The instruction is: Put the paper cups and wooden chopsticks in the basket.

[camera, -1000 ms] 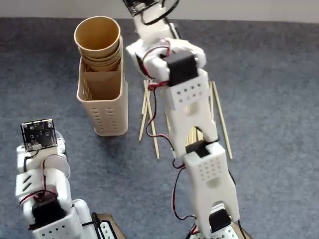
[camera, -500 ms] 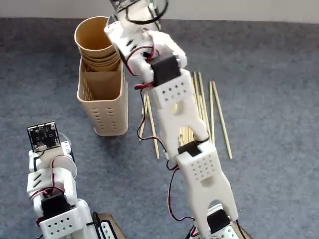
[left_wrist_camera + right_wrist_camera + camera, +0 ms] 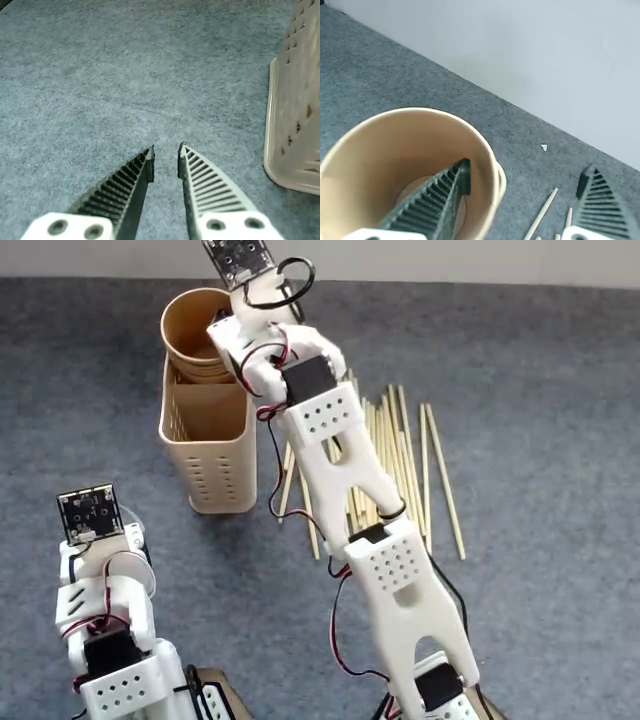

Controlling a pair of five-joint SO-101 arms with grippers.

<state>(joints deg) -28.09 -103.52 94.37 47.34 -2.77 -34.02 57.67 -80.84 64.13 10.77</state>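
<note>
— where do things stand?
— nearest you, your left hand (image 3: 165, 149) hangs barely parted and empty beside the basket (image 3: 215, 475). the chopsticks (image 3: 400, 455) lie loose on the worktop (image 3: 560, 360), and the cups (image 3: 190, 330) are stacked in the basket's far end.
— and the right hand (image 3: 526, 167)?
— spread wide astride the top cup's rim. i'd say lift straight clear, then fetch chopsticks. the wall (image 3: 520, 50) is close behind.

From above, the right arm (image 3: 340, 460) crosses mid-table and covers part of the chopsticks (image 3: 432, 455) at 3 o'clock of the basket (image 3: 215, 480). Stacked cups (image 3: 195, 325) block the basket's 12 o'clock end, while its 6 o'clock half has room. Carpet (image 3: 80, 390) gives free passage at 9 o'clock. The left gripper (image 3: 165, 148), jaws slightly parted, hangs over carpet near the basket wall.
</note>
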